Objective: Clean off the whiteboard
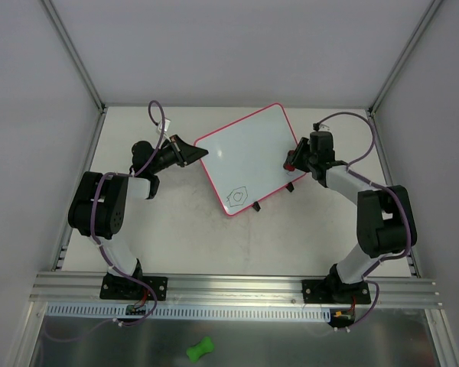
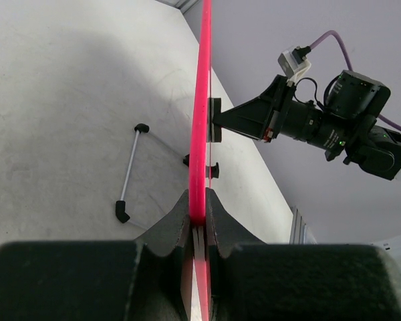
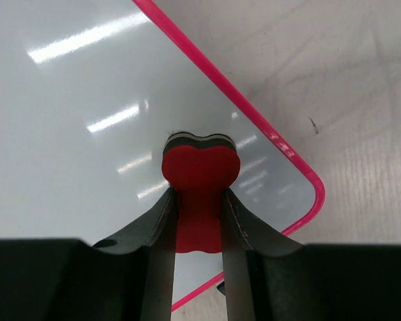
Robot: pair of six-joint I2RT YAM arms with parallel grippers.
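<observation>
The left gripper (image 2: pixel 198 207) pinches the pink edge of the one whiteboard (image 1: pixel 249 157), which sits in the middle of the table (image 1: pixel 191 237) with one small doodle (image 1: pixel 238 196). The right gripper (image 3: pixel 199 200) squeezes one red eraser (image 3: pixel 200 167), which seems to touch the board.

The desk (image 1: pixel 176 237) is a pale, off-white surface with faint scuffs. The whiteboard (image 1: pixel 249 157) stands tilted over its far middle. Below the whiteboard, a thin metal leg (image 2: pixel 130 170) with black tips appears to rest on the desk. Nearer than the whiteboard, an aluminium rail (image 1: pixel 237 287) runs along the desk's edge.
</observation>
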